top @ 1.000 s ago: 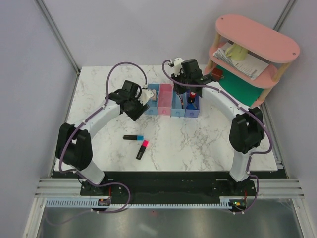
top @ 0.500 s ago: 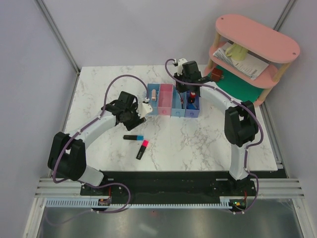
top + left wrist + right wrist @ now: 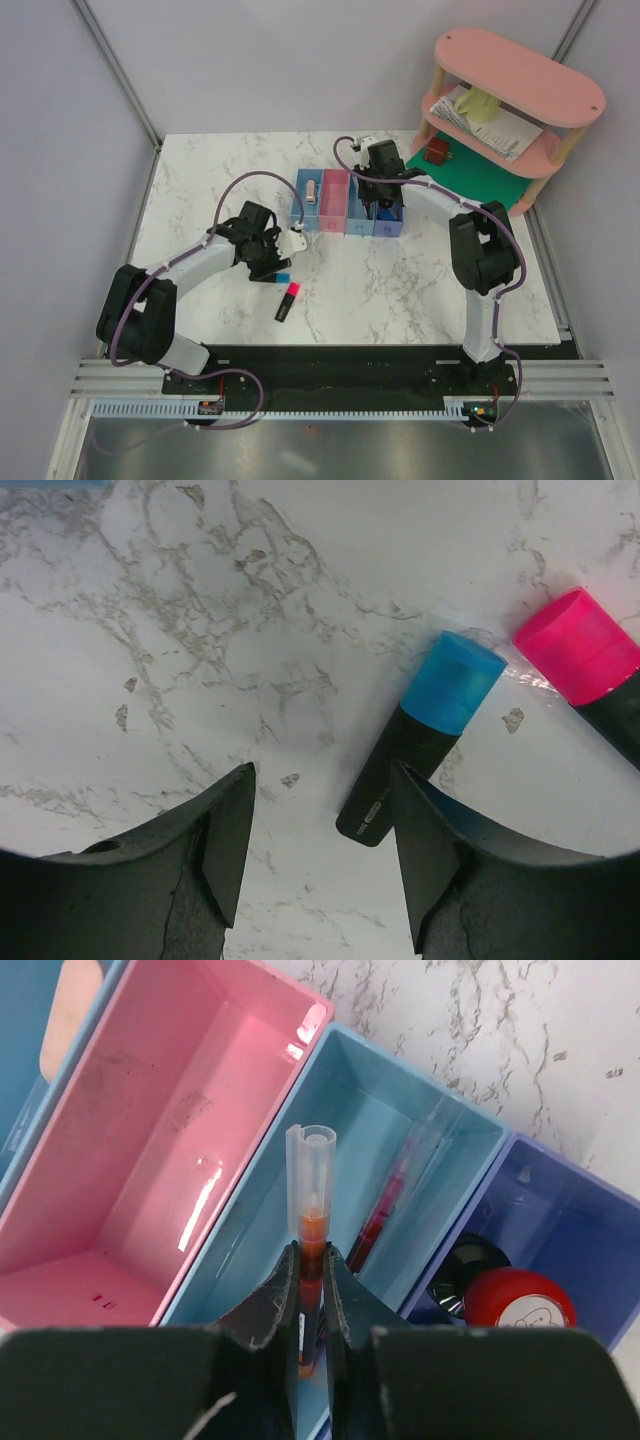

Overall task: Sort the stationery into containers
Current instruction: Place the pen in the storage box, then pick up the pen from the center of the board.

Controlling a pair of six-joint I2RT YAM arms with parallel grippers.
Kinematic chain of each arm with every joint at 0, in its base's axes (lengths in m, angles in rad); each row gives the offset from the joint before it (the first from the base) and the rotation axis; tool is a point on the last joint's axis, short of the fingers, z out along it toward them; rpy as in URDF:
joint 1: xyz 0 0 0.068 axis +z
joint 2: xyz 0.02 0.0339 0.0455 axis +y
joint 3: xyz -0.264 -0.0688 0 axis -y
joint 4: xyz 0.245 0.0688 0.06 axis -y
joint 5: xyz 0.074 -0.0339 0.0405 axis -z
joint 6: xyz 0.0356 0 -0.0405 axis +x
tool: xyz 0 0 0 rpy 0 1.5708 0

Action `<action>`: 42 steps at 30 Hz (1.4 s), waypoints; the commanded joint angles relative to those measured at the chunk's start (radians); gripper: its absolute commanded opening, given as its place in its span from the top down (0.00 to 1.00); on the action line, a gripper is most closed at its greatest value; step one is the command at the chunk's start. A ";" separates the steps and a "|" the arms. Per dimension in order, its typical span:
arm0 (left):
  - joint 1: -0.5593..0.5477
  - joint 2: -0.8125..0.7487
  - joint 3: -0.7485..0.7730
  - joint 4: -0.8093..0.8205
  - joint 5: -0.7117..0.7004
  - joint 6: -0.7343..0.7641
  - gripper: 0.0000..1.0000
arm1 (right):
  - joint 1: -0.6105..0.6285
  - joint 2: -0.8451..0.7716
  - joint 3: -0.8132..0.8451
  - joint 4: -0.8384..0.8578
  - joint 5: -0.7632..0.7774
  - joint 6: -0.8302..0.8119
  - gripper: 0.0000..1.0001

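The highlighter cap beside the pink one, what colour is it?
Bright blue; the highlighter cap shows best in the left wrist view.

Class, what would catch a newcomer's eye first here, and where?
The right arm's jaws pinch a thin red clear-capped pen over the light blue translucent bin right of the pink bin. On the white marble table, the left arm's open jaws straddle a blue-capped black highlighter's tail.

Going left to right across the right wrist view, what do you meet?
Left light blue bin with beige eraser → pink bin → second light blue bin, red pen held over it → purple-blue bin with black-red bottle.
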 commanded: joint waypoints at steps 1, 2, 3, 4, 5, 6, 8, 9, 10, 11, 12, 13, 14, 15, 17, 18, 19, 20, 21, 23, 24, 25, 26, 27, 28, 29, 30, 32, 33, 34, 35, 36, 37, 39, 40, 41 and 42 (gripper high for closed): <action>0.006 -0.022 -0.034 0.029 0.049 0.101 0.37 | -0.005 -0.016 -0.019 0.021 0.020 -0.010 0.89; 0.006 -0.024 -0.048 0.027 0.052 0.117 0.37 | -0.005 -0.019 -0.020 0.018 0.022 -0.012 0.86; 0.006 -0.028 -0.051 0.027 0.052 0.123 0.37 | -0.007 -0.020 -0.019 0.016 0.017 -0.017 0.81; 0.006 -0.034 -0.060 0.027 0.053 0.127 0.37 | -0.008 -0.025 -0.019 0.013 0.016 -0.015 0.72; 0.006 -0.041 -0.062 0.026 0.055 0.137 0.37 | -0.005 -0.030 -0.020 0.008 0.014 -0.015 0.69; 0.006 -0.045 -0.063 0.026 0.057 0.141 0.36 | -0.007 -0.037 -0.017 0.005 0.011 -0.017 0.65; 0.004 -0.061 -0.063 0.015 0.061 0.153 0.36 | -0.007 -0.048 -0.013 -0.005 0.011 -0.046 0.58; 0.004 -0.067 -0.063 0.010 0.061 0.157 0.36 | -0.005 -0.051 -0.011 -0.010 0.011 -0.050 0.57; 0.006 -0.073 -0.063 0.007 0.063 0.158 0.36 | -0.007 -0.056 -0.008 -0.019 0.002 -0.062 0.54; 0.005 -0.085 -0.063 -0.005 0.069 0.163 0.36 | -0.005 -0.059 -0.005 -0.025 -0.003 -0.069 0.52; 0.004 -0.091 -0.065 -0.013 0.072 0.164 0.36 | -0.008 -0.065 -0.002 -0.031 -0.004 -0.075 0.51; 0.006 -0.097 -0.068 -0.020 0.079 0.164 0.36 | -0.005 -0.068 0.006 -0.044 -0.007 -0.085 0.49; 0.006 -0.105 -0.071 -0.033 0.089 0.166 0.36 | -0.005 -0.077 0.007 -0.047 -0.007 -0.092 0.48; 0.006 -0.108 -0.073 -0.034 0.092 0.166 0.36 | -0.005 -0.082 0.010 -0.054 -0.007 -0.098 0.47; 0.006 -0.111 -0.085 -0.039 0.098 0.158 0.36 | -0.002 -0.102 0.016 -0.059 -0.009 -0.112 0.47; 0.006 -0.107 -0.091 -0.040 0.099 0.155 0.36 | -0.002 -0.109 0.018 -0.064 -0.009 -0.116 0.46; 0.005 -0.104 -0.096 -0.039 0.104 0.147 0.36 | -0.002 -0.128 0.019 -0.064 -0.007 -0.127 0.46; 0.004 -0.099 -0.100 -0.042 0.106 0.146 0.36 | 0.002 -0.137 0.018 -0.065 -0.006 -0.133 0.46; 0.004 -0.097 -0.109 -0.040 0.109 0.143 0.36 | 0.004 -0.146 0.019 -0.070 -0.004 -0.138 0.45; 0.003 -0.096 -0.119 -0.042 0.112 0.140 0.36 | 0.007 -0.174 0.018 -0.077 -0.006 -0.158 0.45; 0.004 -0.093 -0.126 -0.042 0.113 0.138 0.36 | 0.009 -0.183 0.012 -0.081 -0.007 -0.167 0.44; 0.004 -0.090 -0.129 -0.040 0.115 0.135 0.36 | 0.012 -0.204 0.010 -0.082 -0.010 -0.174 0.44; 0.003 -0.084 -0.132 -0.037 0.115 0.131 0.36 | 0.012 -0.215 0.006 -0.090 -0.020 -0.193 0.44; 0.003 -0.065 -0.131 -0.034 0.113 0.126 0.36 | 0.015 -0.227 -0.008 -0.094 -0.027 -0.202 0.44; 0.004 -0.055 -0.129 -0.033 0.113 0.118 0.36 | 0.021 -0.249 -0.013 -0.100 -0.036 -0.211 0.44; 0.004 -0.041 -0.126 -0.025 0.112 0.114 0.36 | 0.022 -0.260 -0.020 -0.113 -0.044 -0.231 0.43; 0.004 -0.018 -0.125 -0.016 0.107 0.108 0.36 | 0.028 -0.284 -0.036 -0.119 -0.047 -0.240 0.43; 0.004 0.005 -0.119 -0.002 0.103 0.104 0.36 | 0.041 -0.310 -0.054 -0.139 -0.055 -0.265 0.43; 0.004 0.016 -0.117 0.013 0.101 0.100 0.36 | 0.045 -0.332 -0.074 -0.143 -0.056 -0.274 0.43; 0.004 0.036 -0.114 0.019 0.103 0.098 0.36 | 0.053 -0.343 -0.082 -0.151 -0.061 -0.280 0.42; 0.004 0.045 -0.105 0.027 0.103 0.094 0.36 | 0.055 -0.353 -0.088 -0.171 -0.069 -0.288 0.42; 0.004 0.059 -0.100 0.032 0.104 0.089 0.36 | 0.058 -0.369 -0.097 -0.182 -0.081 -0.299 0.42; 0.003 0.077 -0.096 0.036 0.106 0.086 0.39 | 0.062 -0.375 -0.102 -0.192 -0.090 -0.303 0.42; 0.004 0.094 -0.086 0.038 0.109 0.083 0.45 | 0.064 -0.390 -0.109 -0.222 -0.110 -0.317 0.41; 0.003 0.102 -0.085 0.039 0.112 0.080 0.53 | 0.065 -0.393 -0.112 -0.228 -0.115 -0.317 0.41; 0.003 0.110 -0.082 0.039 0.115 0.077 0.58 | 0.065 -0.399 -0.117 -0.235 -0.115 -0.316 0.41; 0.003 0.113 -0.082 0.039 0.119 0.071 0.64 | 0.065 -0.410 -0.128 -0.236 -0.112 -0.316 0.41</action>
